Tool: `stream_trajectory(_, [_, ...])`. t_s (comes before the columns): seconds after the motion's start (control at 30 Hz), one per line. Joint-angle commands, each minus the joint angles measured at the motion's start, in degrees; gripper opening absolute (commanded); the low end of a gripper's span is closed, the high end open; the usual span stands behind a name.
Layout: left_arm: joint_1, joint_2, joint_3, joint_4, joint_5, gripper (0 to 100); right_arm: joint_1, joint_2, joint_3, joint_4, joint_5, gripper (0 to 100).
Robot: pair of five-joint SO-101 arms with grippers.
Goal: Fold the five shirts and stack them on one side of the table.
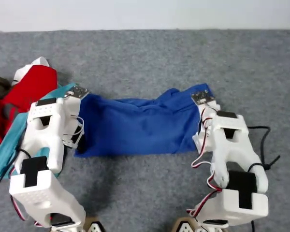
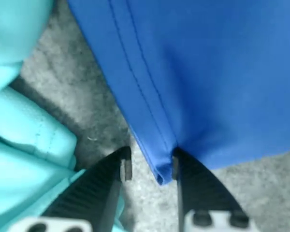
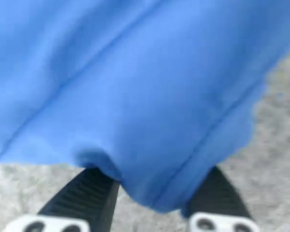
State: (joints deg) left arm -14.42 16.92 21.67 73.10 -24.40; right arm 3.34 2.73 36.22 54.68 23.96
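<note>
I'm seeing the blue shirt [image 1: 140, 125] lying spread across the middle of the grey counter [image 1: 150, 58], stretched between my two tools. My left tool [image 2: 151, 162] is sitting narrowly parted, with the shirt's stitched hem lying between its fingers. My right tool [image 3: 154, 186] is closing, about half open, around the opposite edge. A teal shirt [image 1: 9, 142] and a red shirt [image 1: 34, 87] are lying heaped just beside the left tool.
</note>
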Motion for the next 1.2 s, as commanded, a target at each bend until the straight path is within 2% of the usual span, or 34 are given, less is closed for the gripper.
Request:
stream_trajectory(0.0, [-0.26, 0.70, 0.84, -2.20, 0.00, 12, -0.57, -0.13, 0.53, -0.57, -0.18, 2.4])
stream_trajectory(0.13, [-0.26, 0.18, 0.57, -1.93, 0.09, 2, 0.92, -0.31, -1.23, 2.51, -0.09, 1.0])
stream_trajectory(0.27, [-0.26, 0.18, 0.13, 2.02, 0.09, 2, 4.53, -0.31, -6.07, 10.15, 0.09, 1.0])
stream_trajectory(0.43, [-0.62, 0.18, -2.07, 5.54, 0.00, 2, 6.55, -0.40, -9.49, 18.07, 5.10, 1.0])
stream_trajectory(0.57, [-0.62, 0.09, -4.79, 12.92, -0.53, 2, 6.64, -0.40, -10.29, 22.90, 5.80, 1.0])
stream_trajectory(0.73, [-0.79, -0.35, -7.87, 22.68, -6.15, 2, 8.31, -0.40, -10.02, 26.33, 9.41, 1.0])
stream_trajectory(0.83, [-0.79, -4.04, -7.78, 26.29, -6.86, 2, 11.82, -1.54, -9.67, 27.65, 12.04, 1.0])
stream_trajectory(1.03, [-0.70, -13.27, -3.91, 27.34, -8.88, 2, 20.53, -8.04, -3.60, 29.14, 19.16, 1.0])
stream_trajectory(1.17, [-0.70, -15.21, 1.89, 27.08, -11.16, 2, 21.49, -12.53, 4.22, 27.47, 22.07, 1.0])
